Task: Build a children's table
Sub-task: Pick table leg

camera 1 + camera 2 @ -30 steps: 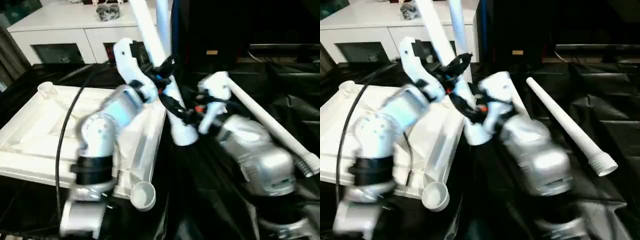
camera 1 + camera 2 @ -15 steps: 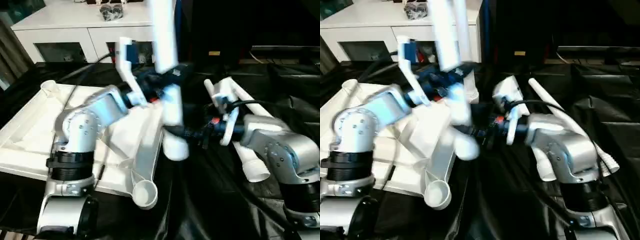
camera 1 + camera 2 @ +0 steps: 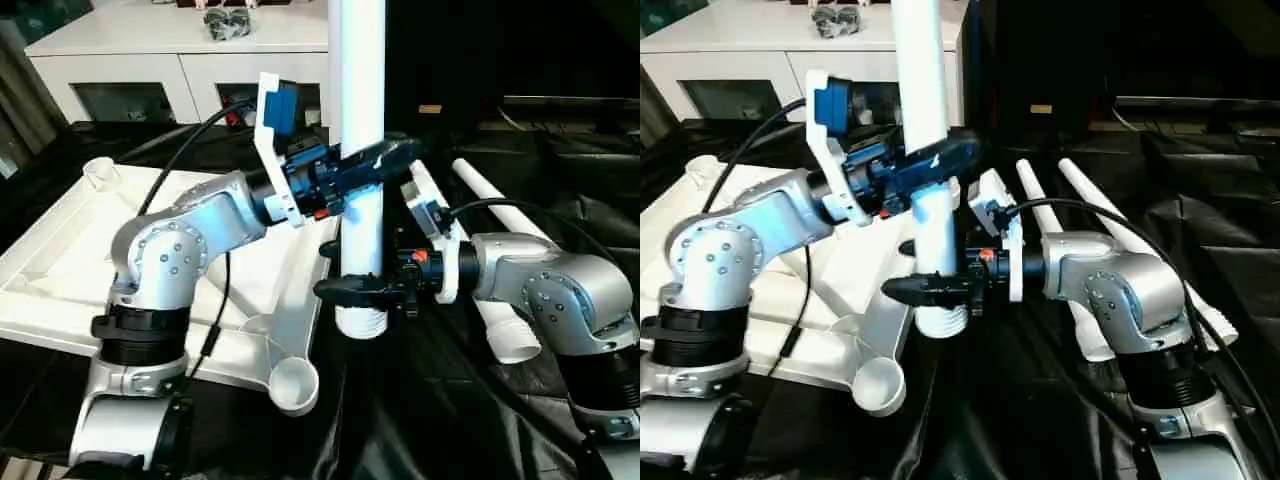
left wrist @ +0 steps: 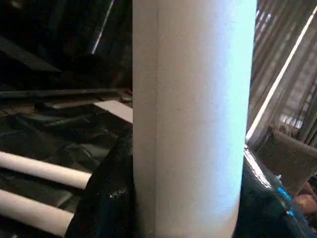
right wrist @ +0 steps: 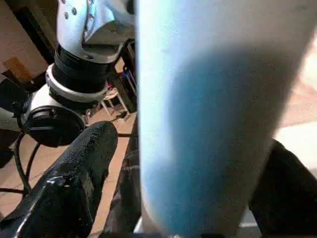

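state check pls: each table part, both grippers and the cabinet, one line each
held leg: upright, threaded end down, off the cloth
left gripper: shut on the held leg
right gripper: fingers either side of the held leg near its threaded end, one finger apart from it
tabletop: lying underside up, one leg in its far right socket
spare legs: lying flat on the black cloth
cabinet: doors closed

tabletop (image 3: 60,270) left, upright leg (image 3: 361,150) centre, two legs (image 3: 500,215) right
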Tool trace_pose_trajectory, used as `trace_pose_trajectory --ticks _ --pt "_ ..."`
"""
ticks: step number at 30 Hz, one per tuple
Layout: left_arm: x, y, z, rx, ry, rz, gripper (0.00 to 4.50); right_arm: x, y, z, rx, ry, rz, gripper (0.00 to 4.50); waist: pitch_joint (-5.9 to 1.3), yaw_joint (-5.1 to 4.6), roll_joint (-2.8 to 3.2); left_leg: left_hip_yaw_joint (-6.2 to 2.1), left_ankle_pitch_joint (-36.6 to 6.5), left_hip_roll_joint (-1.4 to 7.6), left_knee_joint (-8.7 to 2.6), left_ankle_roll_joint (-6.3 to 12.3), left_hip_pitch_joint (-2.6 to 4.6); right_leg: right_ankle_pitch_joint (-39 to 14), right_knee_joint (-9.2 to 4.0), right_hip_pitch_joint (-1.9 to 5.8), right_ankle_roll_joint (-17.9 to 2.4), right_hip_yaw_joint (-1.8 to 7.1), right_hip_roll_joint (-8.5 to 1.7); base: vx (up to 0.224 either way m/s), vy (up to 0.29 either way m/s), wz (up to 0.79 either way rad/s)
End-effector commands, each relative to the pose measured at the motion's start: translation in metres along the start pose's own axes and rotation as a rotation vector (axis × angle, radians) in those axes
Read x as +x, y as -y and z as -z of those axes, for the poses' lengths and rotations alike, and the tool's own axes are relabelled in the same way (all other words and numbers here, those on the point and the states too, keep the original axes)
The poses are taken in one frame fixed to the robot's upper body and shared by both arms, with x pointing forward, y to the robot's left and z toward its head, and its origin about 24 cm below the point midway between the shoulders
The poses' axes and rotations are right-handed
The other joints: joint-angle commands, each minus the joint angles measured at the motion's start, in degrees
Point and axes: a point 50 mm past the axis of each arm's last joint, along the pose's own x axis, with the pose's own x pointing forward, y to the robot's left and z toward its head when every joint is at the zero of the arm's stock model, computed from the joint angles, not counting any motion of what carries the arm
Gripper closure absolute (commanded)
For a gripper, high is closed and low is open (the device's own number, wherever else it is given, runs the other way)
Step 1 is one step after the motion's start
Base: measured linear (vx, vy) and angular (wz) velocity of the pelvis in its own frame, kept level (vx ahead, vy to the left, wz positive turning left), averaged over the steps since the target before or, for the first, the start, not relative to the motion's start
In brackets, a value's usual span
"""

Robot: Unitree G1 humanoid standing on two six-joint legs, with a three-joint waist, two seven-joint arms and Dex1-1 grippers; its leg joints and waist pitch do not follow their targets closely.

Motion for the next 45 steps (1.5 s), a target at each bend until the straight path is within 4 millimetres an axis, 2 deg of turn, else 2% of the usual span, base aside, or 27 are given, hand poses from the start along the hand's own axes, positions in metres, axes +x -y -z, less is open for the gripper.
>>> trace_pose_trajectory --ticks 1,2,3,5,6,11,12,13,17,25,35,38,40,44,45 --pt "-0.003 0.001 -0.002 0.038 -0.013 0.003 2.67 -0.002 -0.001 -0.007 -0.016 -0.007 -0.008 0.57 -4.13 0.2 -1.48 -0.99 -3.1 3.44 -3.8 2.55 0.44 -10.3 -4.41 3.21 -11.2 2.65 -4.59 0.0 0.0 0.0" --pt "-0.003 0.001 -0.002 0.038 -0.013 0.003 2.67 -0.002 -0.001 -0.007 -0.016 -0.007 -0.008 0.57 -4.15 0.21 -1.48 -0.98 -3.0 3.41 -3.81 2.55 0.43 -10.2 -4.36 3.24 -11.2 2.65 -4.58 0.0 0.0 0.0" --pt "-0.003 0.001 -0.002 0.042 -0.019 0.001 2.67 -0.003 -0.001 -0.007 -0.014 -0.008 -0.001 0.57 -4.15 0.26 -1.14 -1.01 -3.2 3.39 -3.77 2.32 0.45 -10.2 -4.33 3.23 -11.4 2.65 -4.64 0.0 0.0 0.0" --pt "-0.004 0.001 -0.002 0.044 -0.02 0.002 2.67 -0.003 0.0 -0.006 -0.011 -0.014 0.007 0.57 -4.14 0.17 -1.32 -0.98 -3.3 3.4 -3.79 2.29 0.41 -10.1 -4.39 3.25 -11.4 2.63 -4.58 0.0 0.0 0.0" --pt "-0.003 0.0 -0.002 0.044 -0.02 0.003 2.67 -0.003 0.0 -0.005 -0.009 -0.022 0.013 0.57 -4.16 0.21 -1.16 -1.02 -3.2 3.42 -3.8 2.27 0.44 -9.9 -4.33 3.26 -11.6 2.62 -4.59 0.0 0.0 0.0" --pt "-0.001 0.0 -0.002 0.051 -0.02 0.008 2.67 0.0 0.002 -0.001 0.0 -0.042 0.032 0.57 -4.13 0.17 -1.29 -0.98 -3.8 3.4 -3.83 1.96 0.46 -10.5 -4.47 3.29 -11.6 2.63 -4.59 0.0 0.0 0.0" --pt "-0.001 0.0 -0.002 0.053 -0.02 0.01 2.67 0.0 0.003 0.0 0.002 -0.042 0.038 0.57 -4.13 0.17 -1.12 -1.03 -3.8 3.41 -3.84 1.86 0.43 -10.3 -4.41 3.29 -11.7 2.61 -4.59 0.0 0.0 0.0" --pt "0.0 0.0 -0.003 0.054 -0.02 0.011 2.67 0.001 0.004 0.0 0.003 -0.042 0.041 0.75 -4.14 0.16 -1.15 -1.03 -3.8 3.39 -3.83 1.87 0.44 -10.1 -4.41 3.29 -11.7 2.61 -4.57 0.0 0.0 0.0" --pt "0.0 0.001 -0.003 0.058 -0.019 0.013 2.67 0.001 0.006 -0.001 0.008 -0.034 0.058 0.97 -4.18 0.17 -1.19 -1.0 -3.8 3.41 -3.82 1.85 0.44 -9.5 -4.38 3.3 -12.1 2.62 -4.61 0.0 0.0 0.0" --pt "0.003 0.003 -0.002 0.057 -0.014 0.024 2.67 0.003 0.009 0.0 0.014 -0.027 0.077 1.73 -4.18 0.15 -1.18 -1.0 -3.6 3.46 -3.83 2.06 0.45 -8.6 -4.28 3.34 -12.4 2.62 -4.6 0.0 0.0 0.0" --pt "0.004 0.003 -0.002 0.056 -0.017 0.023 2.67 0.004 0.011 0.002 0.018 -0.027 0.082 2.43 -4.2 0.18 -1.09 -1.04 -3.9 3.48 -3.86 1.86 0.47 -8.7 -4.26 3.33 -12.3 2.61 -4.61 0.0 0.0 0.0" --pt "0.004 0.003 -0.001 0.062 -0.02 0.022 2.67 0.005 0.011 0.003 0.018 -0.024 0.083 2.5 -4.17 0.17 -1.11 -1.03 -3.9 3.48 -3.86 1.9 0.43 -8.5 -4.27 3.34 -12.4 2.64 -4.63 0.0 0.0 0.0" --pt "0.003 0.001 0.0 0.075 -0.021 0.001 2.11 0.004 0.011 0.003 0.017 -0.019 0.087 2.53 -4.18 0.15 -1.19 -1.04 -3.9 3.51 -3.87 1.97 0.44 -8.4 -4.26 3.35 -12.4 2.64 -4.61 0.0 0.0 0.0" --pt "0.001 0.004 -0.004 0.038 0.021 0.034 1.95 0.004 0.011 0.003 0.013 -0.009 0.093 2.54 -4.16 0.18 -1.18 -0.98 -3.9 3.46 -3.82 1.94 0.42 -8.6 -4.28 3.33 -12.7 2.63 -4.67 0.0 0.0 0.0" --pt "0.001 0.005 -0.005 0.035 0.035 0.041 1.63 0.004 0.01 0.003 0.01 -0.005 0.095 2.55 -4.17 0.18 -1.22 -0.96 -3.9 3.43 -3.81 1.97 0.4 -8.6 -4.28 3.37 -12.7 2.64 -4.65 0.0 0.0 0.0"
